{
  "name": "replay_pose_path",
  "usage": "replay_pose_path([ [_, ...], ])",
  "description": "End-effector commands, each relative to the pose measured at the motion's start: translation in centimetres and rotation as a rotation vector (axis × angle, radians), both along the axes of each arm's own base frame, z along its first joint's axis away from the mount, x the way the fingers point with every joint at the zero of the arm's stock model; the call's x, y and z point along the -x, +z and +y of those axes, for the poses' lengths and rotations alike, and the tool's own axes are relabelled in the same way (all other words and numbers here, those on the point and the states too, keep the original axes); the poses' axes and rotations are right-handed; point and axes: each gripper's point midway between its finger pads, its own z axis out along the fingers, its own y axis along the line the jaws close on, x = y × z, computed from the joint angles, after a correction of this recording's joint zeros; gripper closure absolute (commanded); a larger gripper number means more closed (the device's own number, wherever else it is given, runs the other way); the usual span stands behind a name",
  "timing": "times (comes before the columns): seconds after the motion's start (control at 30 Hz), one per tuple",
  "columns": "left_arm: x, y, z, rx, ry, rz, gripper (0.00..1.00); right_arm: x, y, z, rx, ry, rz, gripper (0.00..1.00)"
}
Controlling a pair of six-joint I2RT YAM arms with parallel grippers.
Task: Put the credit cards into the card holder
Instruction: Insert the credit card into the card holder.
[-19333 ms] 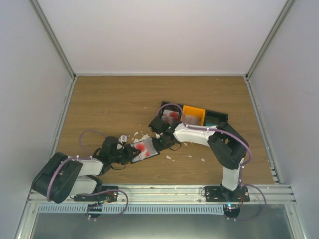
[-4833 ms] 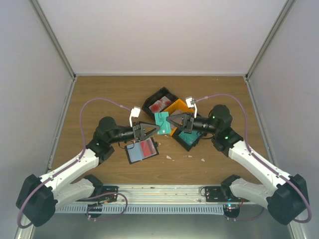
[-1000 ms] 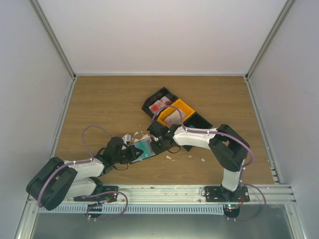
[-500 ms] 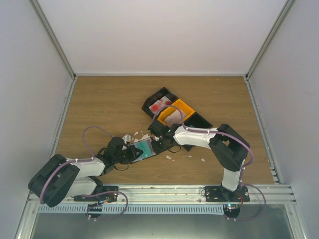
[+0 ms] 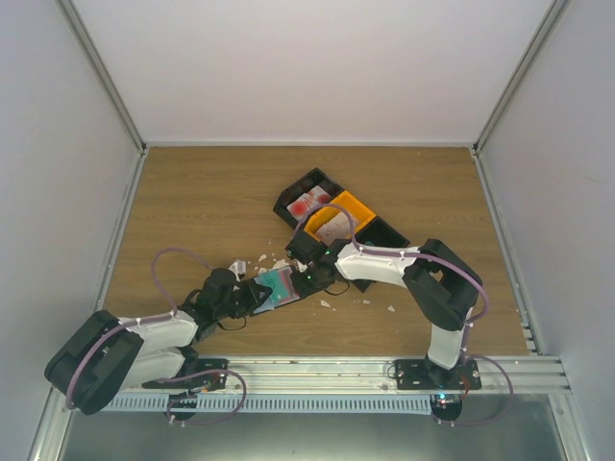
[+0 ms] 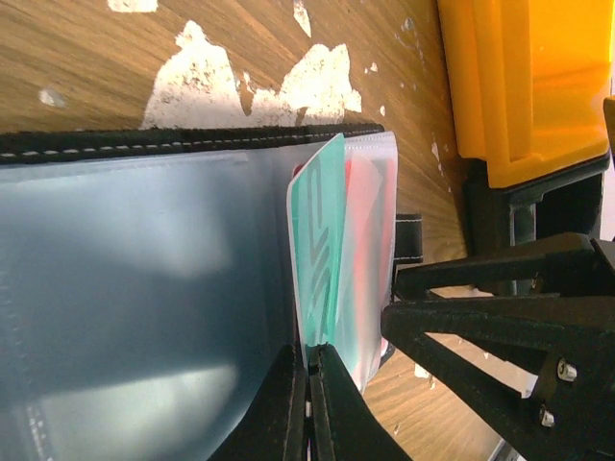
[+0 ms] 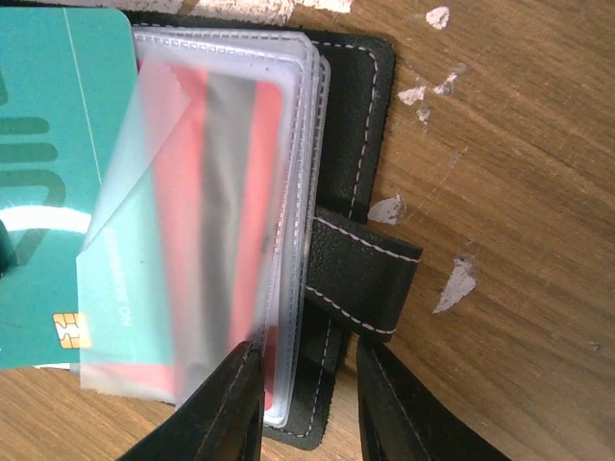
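Observation:
The black card holder point(image 5: 272, 294) lies open on the wood, its clasp tab point(image 7: 361, 275) pointing right. A red-and-white card point(image 7: 213, 221) sits in its clear sleeves point(image 6: 144, 288). My left gripper point(image 5: 256, 292) is shut on the near edge of a teal card point(image 6: 317, 250), and the card's far end lies under a clear sleeve flap; it also shows in the right wrist view point(image 7: 48, 173). My right gripper point(image 7: 306, 403) is open, with its jaws astride the holder's edge by the tab. One of its fingers point(image 7: 235, 403) lies over the sleeve flap.
Three joined bins stand behind the holder: a black one point(image 5: 306, 200) with red-and-white cards, an orange one point(image 5: 342, 215) and another black one point(image 5: 386, 233). White paper scraps point(image 5: 327, 303) litter the wood around the holder. The orange bin point(image 6: 519, 77) is close on the left wrist's right.
My left gripper has kept hold of the teal card over the holder. The right gripper has stayed at the holder's edge.

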Motion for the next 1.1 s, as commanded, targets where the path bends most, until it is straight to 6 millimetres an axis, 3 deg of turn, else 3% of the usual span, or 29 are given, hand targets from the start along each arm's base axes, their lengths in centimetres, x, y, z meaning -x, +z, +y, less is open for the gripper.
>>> replay_pose_path([
  [0.0, 0.8, -2.3, 1.9, -0.082, 0.057, 0.05, 1.0, 1.9, -2.6, -1.3, 0.063, 0.012, 0.088, 0.72],
  [0.17, 1.1, -2.2, 0.5, -0.038, -0.017, 0.054, 1.0, 2.1, -2.4, -0.9, 0.041, 0.022, 0.098, 0.71],
  [0.47, 2.0, -3.2, -0.2, -0.001, -0.039, 0.11, 1.0, 2.1, -2.4, -0.8, 0.031, 0.016, 0.107, 0.7],
  [0.83, 2.5, -3.7, 0.8, -0.051, 0.002, 0.153, 1.0, 1.9, -2.5, -1.1, 0.041, -0.005, 0.106, 0.7],
  [1.07, 2.3, -3.1, 1.0, -0.08, -0.01, 0.136, 1.0, 1.7, -2.5, -1.4, 0.052, -0.015, 0.1, 0.71],
])
